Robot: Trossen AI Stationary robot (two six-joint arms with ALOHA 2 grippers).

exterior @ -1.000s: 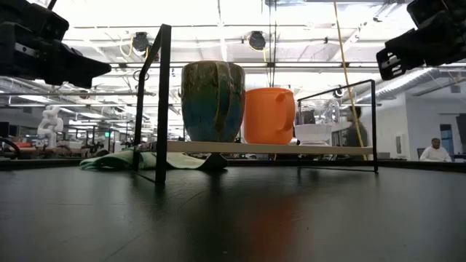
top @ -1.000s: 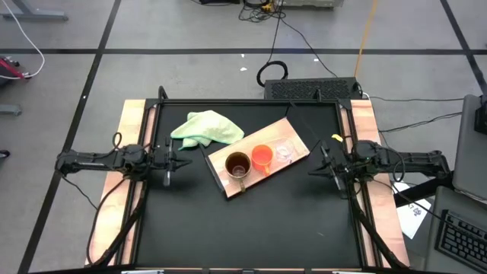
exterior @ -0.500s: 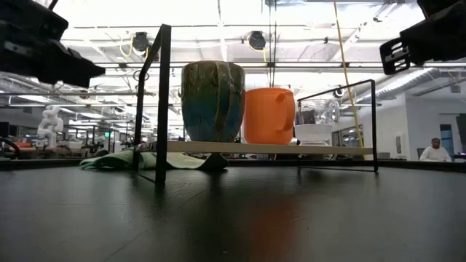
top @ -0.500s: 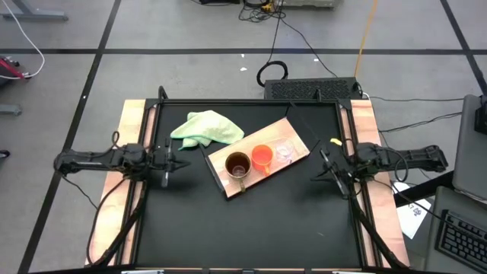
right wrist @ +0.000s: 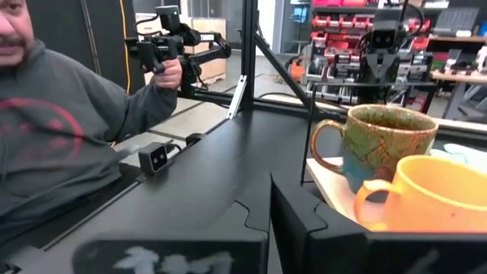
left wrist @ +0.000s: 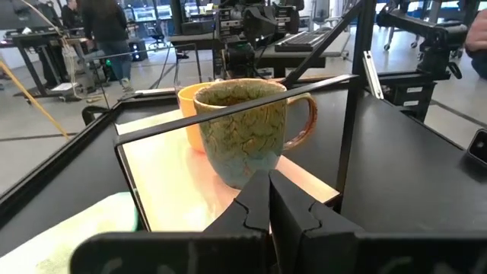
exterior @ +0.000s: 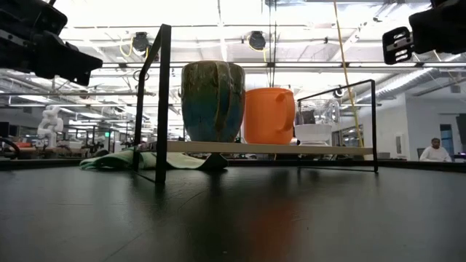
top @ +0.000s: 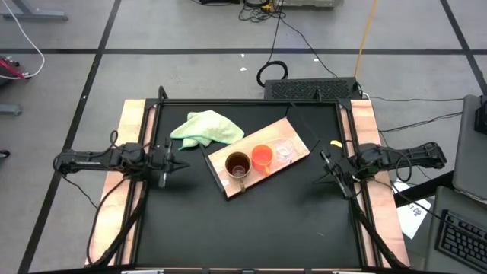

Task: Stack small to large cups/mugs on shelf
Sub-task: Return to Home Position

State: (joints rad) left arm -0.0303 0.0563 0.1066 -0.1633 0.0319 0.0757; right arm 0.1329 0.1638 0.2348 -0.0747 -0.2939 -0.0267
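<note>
High view looks like you're basically finished, no? The large tan-brown glazed mug with a handle (top: 237,164), the medium orange cup with a handle (top: 262,157) and the small clear glass cup (top: 284,151) stand in one row on the flat light-wood shelf board with the dark edge (top: 294,135). They run biggest to smallest, close side by side. The crumpled pale green cloth (top: 205,127) lies just beside the board on its far-left side.
— tabletop_tom

Yep, I'd call the stacking done. What remains for you is parking the arms.

- **Left arm:** your left gripper (top: 183,162) hangs at the left edge of the table, nose pointing at the tan-brown mug. The left wrist view has its fingers (left wrist: 255,209) pressed together on nothing.
- **Right arm:** your right gripper (top: 319,171) sits at the right edge. In its own wrist view the fingers look clenched and empty too.

The bit that matters: the board lies between the two grippers, with its long axis running diagonally, near-left to far-right. So the mug end is closer to your left arm and the glass end to your right. Both grippers are apart from the board. Pulling each arm straight back toward its own side should carry it away from the cups, not across them.
— armwatcher
</note>
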